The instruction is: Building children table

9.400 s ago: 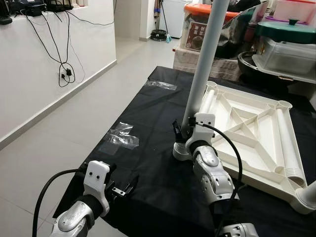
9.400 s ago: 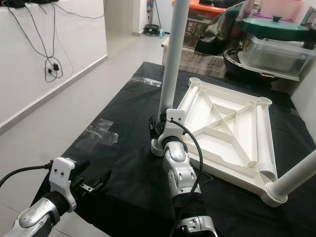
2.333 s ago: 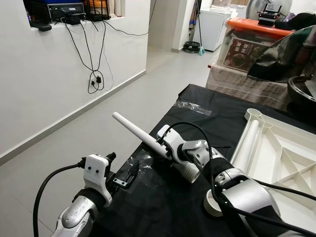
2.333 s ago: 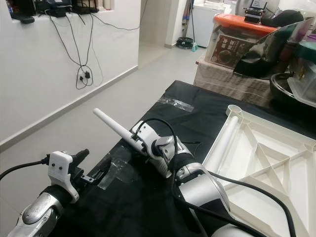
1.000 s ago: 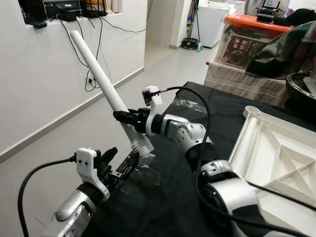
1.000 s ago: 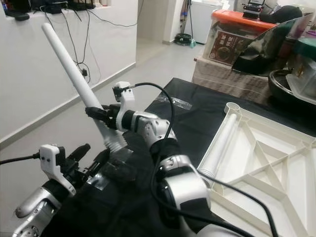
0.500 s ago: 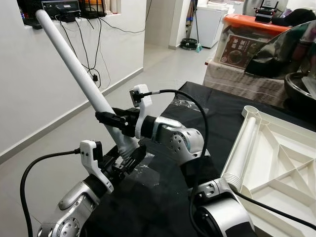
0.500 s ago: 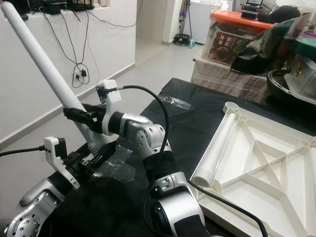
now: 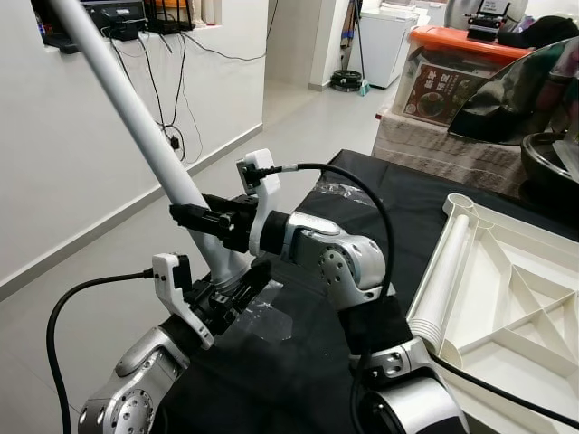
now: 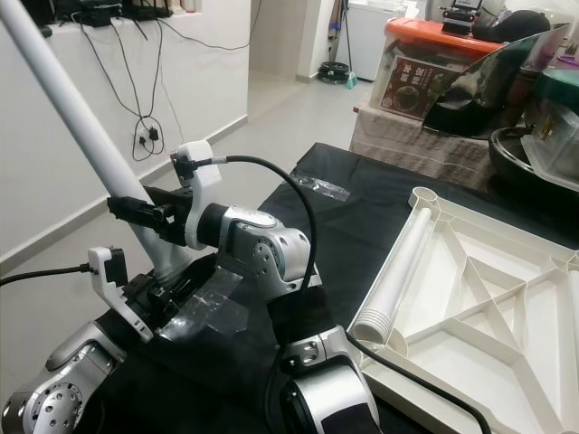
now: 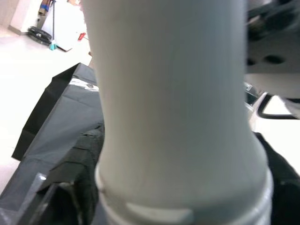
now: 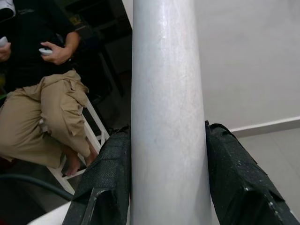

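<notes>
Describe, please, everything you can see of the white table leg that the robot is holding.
The leg is a long, smooth white tube, plastic by its look, widening into a ribbed, threaded end at the bottom. It leans steeply, its top rising out of the picture toward the wall on the robot's left, its lower end over the near corner of the black cloth. The right gripper clamps it just above the ribbed end, a pad on each side. The left gripper meets it at that end.

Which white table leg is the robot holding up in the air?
The long leg slanting up on the robot's left, clamped by the right gripper. The other leg lies flat inside the upside-down tabletop.
</notes>
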